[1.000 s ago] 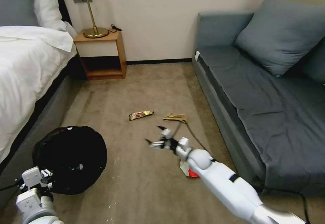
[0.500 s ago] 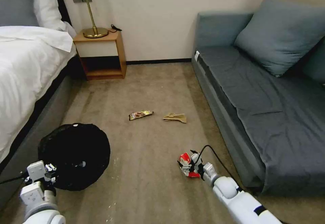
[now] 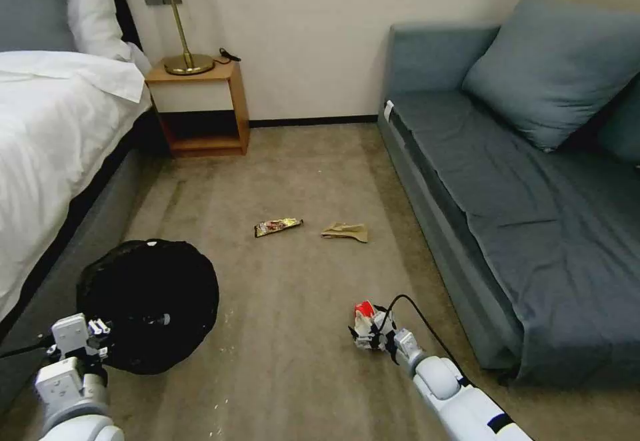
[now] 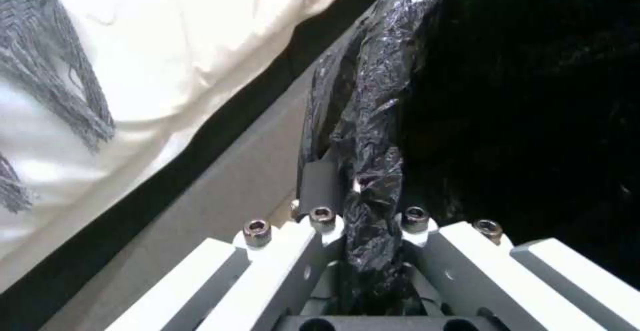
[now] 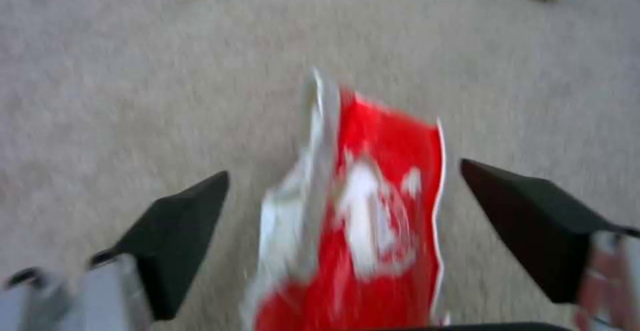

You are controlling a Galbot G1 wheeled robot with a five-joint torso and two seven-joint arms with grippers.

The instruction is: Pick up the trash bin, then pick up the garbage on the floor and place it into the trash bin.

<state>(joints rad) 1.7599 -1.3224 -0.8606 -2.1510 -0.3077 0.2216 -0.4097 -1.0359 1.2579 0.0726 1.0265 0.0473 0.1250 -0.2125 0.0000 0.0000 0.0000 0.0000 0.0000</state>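
Note:
The trash bin, lined with a crinkly black bag, hangs low beside the bed. My left gripper is shut on its rim; the left wrist view shows the jaws pinching the bag fold, with the bin's dark inside beyond. My right gripper is down at the carpet near the sofa, open. Its black fingertips stand on either side of the red-and-white wrapper without touching it. A long brown-yellow wrapper and a crumpled tan paper lie farther out on the floor.
The bed runs along the left and a grey sofa along the right. A wooden nightstand with a lamp stands at the far wall. A black cable arcs over my right wrist. Carpet lies open between bin and wrapper.
My right arm drew back from mid-floor and came down over the red-and-white wrapper, settling with its fingers on either side of it. The bin in my left gripper shifted slightly right.

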